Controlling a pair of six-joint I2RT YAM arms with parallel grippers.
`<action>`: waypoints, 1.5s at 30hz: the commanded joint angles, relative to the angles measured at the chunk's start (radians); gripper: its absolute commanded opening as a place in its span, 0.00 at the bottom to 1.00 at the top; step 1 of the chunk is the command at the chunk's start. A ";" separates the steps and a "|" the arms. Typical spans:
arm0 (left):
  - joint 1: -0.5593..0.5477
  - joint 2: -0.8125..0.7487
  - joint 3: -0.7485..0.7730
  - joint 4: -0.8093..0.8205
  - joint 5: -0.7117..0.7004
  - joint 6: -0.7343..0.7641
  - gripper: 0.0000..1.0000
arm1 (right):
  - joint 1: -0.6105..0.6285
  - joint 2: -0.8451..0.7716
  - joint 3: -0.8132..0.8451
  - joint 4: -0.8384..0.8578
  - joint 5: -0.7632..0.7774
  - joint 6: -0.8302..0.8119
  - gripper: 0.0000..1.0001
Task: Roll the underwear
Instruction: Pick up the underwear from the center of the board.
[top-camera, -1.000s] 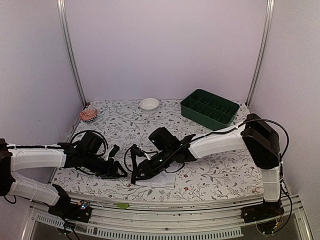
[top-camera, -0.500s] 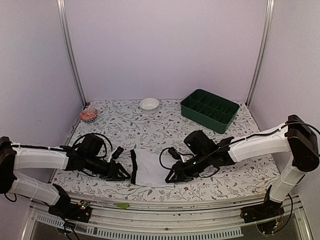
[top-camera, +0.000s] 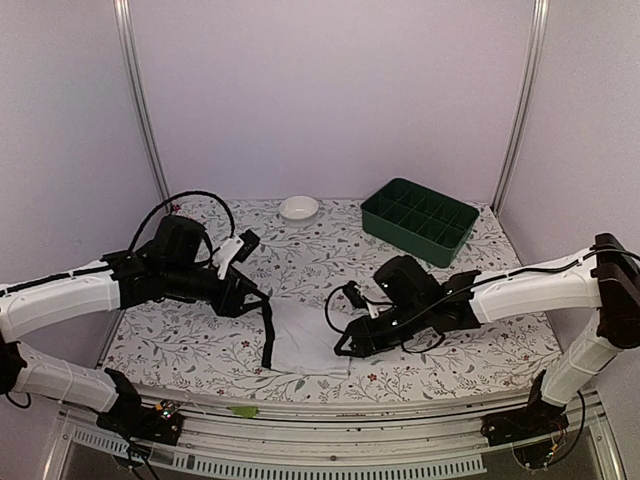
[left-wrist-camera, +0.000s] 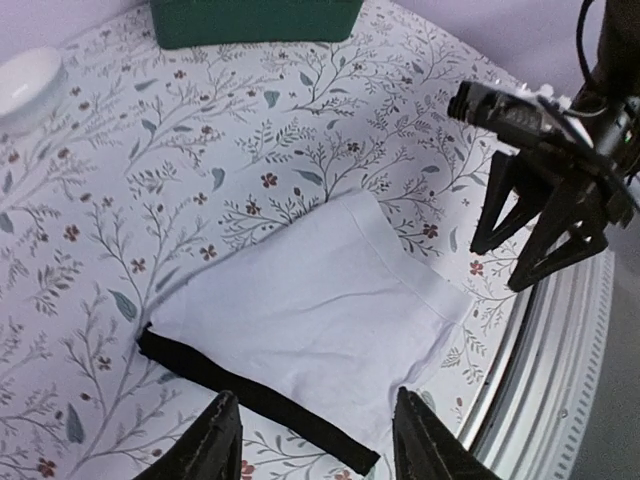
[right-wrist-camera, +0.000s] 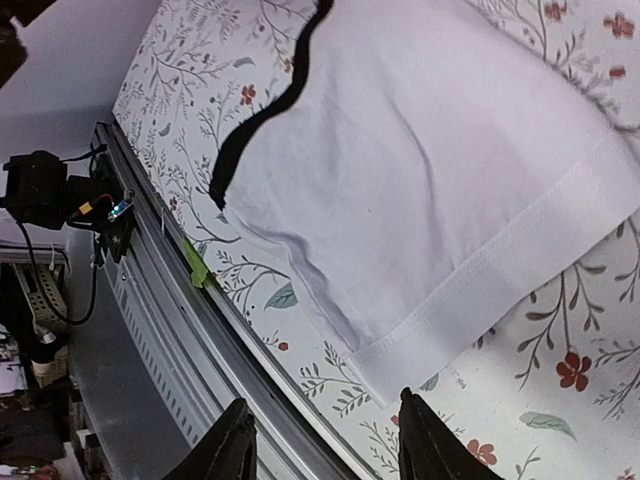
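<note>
The underwear (top-camera: 308, 338) lies spread flat near the table's front edge, white with a black waistband (top-camera: 267, 335) along its left side. In the left wrist view the underwear (left-wrist-camera: 310, 300) shows its waistband (left-wrist-camera: 250, 400) just ahead of the fingers. My left gripper (top-camera: 256, 298) hangs open above the waistband end, holding nothing; its tips (left-wrist-camera: 318, 445) are clear of the fabric. My right gripper (top-camera: 346, 346) stands open at the hemmed right edge, empty. Seen from the right wrist, that gripper (right-wrist-camera: 325, 445) is over the near hem corner (right-wrist-camera: 400, 365) of the underwear (right-wrist-camera: 430, 190).
A green compartment tray (top-camera: 420, 220) stands at the back right and a small white bowl (top-camera: 299, 208) at the back middle. The metal front rail (right-wrist-camera: 170, 330) with a green tape scrap (right-wrist-camera: 198, 268) runs close to the underwear's near edge.
The right arm drew back from the left to the right across the underwear, leaving it spread, and its jaws widened. The left gripper rose up and back from the waistband.
</note>
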 joint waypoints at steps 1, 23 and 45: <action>-0.008 -0.027 0.005 -0.089 -0.081 0.502 0.53 | 0.023 -0.095 0.002 0.062 0.142 -0.311 0.50; -0.105 -0.024 -0.185 0.071 0.043 0.768 0.50 | 0.203 0.109 0.003 0.080 0.382 -0.873 0.40; -0.192 0.042 -0.238 0.046 0.017 0.904 0.44 | 0.231 0.226 -0.010 0.012 0.401 -0.865 0.04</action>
